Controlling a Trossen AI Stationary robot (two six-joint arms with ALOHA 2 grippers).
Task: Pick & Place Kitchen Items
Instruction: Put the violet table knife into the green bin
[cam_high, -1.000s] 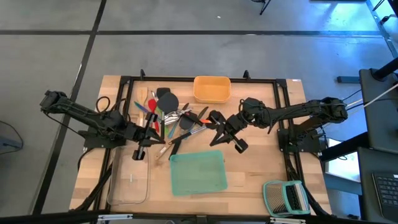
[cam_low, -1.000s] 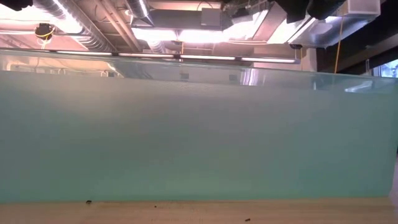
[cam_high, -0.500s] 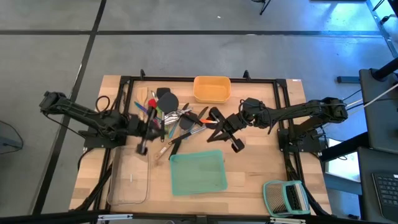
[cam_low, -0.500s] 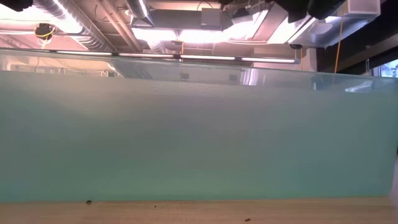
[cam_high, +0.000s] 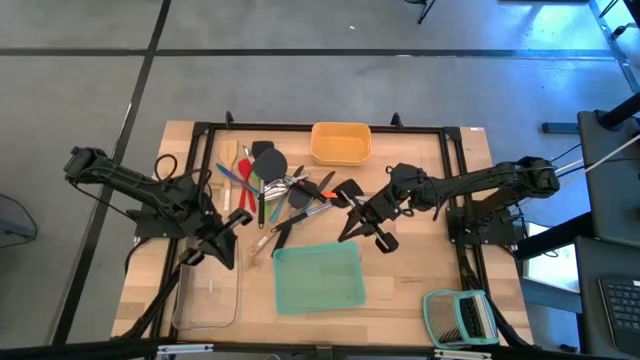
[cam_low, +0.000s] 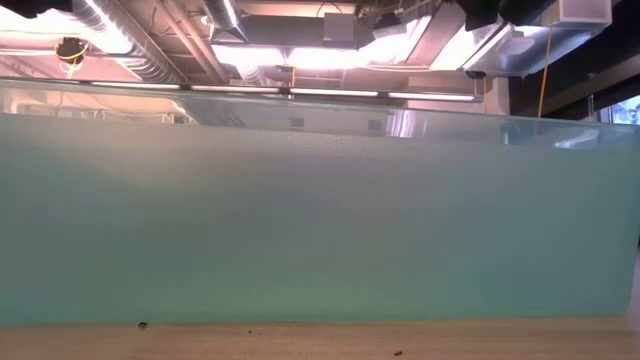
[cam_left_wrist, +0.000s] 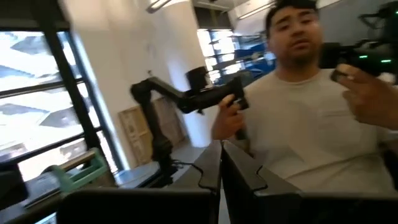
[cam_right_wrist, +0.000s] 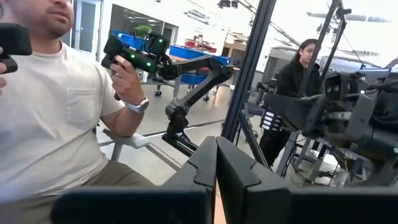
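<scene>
Broadly: wooden bench (cam_high: 410, 285), both arms reaching in from its sides.

Teal tray (cam_high: 317, 278) sits at the near middle. Clear tray (cam_high: 212, 295) to its left, yellow tray (cam_high: 340, 142) at the far edge, green-framed slatted rack (cam_high: 459, 316) at the near right corner. Low view filled by the teal tray's wall; nothing else to read there.

Kitchen items (cam_high: 275, 190): loose heap of long-handled utensils between the yellow and teal trays, handles crossing. Black spatulas, red, green and blue handles, a wooden spoon among them. None in any tray yet, so by my reading the task is barely started.

Left gripper (cam_high: 212, 246) above the far end of the clear tray, just left of the heap; jaws closed, nothing held. Right gripper (cam_high: 362, 222) just right of the heap, above the teal tray's far right corner; jaws closed, empty too. A black spatula (cam_high: 345, 190) lies near it.

Wrist views both look out at the room, where a seated person holds controller handles.

Handling, judged: utensils light and stiff, smooth handles likely slippery. Grip mid-handle, across the shaft; lift an outlying piece first, since tangled ones may drag neighbours.
</scene>
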